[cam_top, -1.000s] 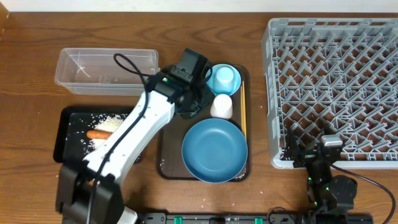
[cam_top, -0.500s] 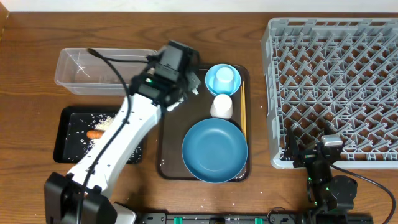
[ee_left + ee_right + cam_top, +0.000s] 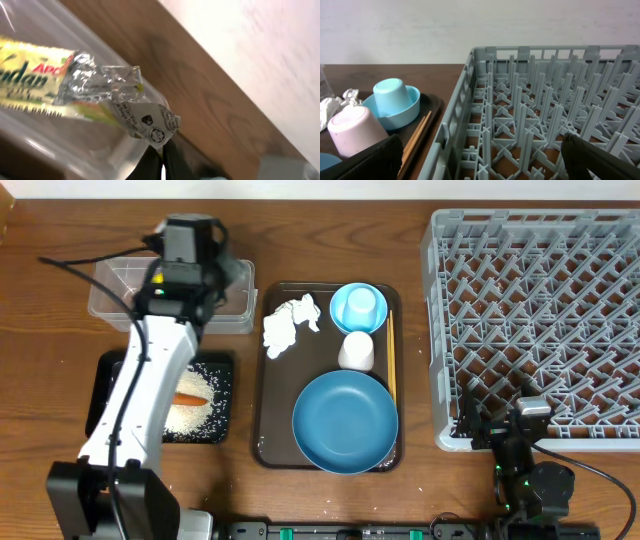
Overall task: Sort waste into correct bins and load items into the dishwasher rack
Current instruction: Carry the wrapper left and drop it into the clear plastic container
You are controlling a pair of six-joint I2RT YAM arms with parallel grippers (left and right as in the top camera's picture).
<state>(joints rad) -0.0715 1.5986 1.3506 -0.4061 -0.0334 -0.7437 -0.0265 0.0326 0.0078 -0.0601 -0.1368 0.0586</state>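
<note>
- Left end effector (image 3: 161, 156) is pinching the wrapper (image 3: 95, 87) over the clear tub (image 3: 118, 292).
- Letting go well inside its walls is looking wisest.
- Right end effector (image 3: 497, 423) is sitting open, empty.

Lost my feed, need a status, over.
Left gripper shut on wrapper, above clear tub. Right gripper open, over rack. Tissue on brown tray. Nothing blocking the tub.

White rice (image 3: 192, 412) and an orange carrot (image 3: 189, 398) lie in the black tray (image 3: 101, 395) at 8 o'clock. A crinkled yellow-green wrapper (image 3: 92, 86) hangs above the clear tub (image 3: 118, 306) at 10 o'clock. Crumpled tissues (image 3: 289, 324), light-blue bowl (image 3: 358, 308), white cup (image 3: 356, 351), blue dish (image 3: 345, 422) and chopsticks (image 3: 391, 365) sit centre, the grey rack (image 3: 540, 320) at 3 o'clock.
</note>
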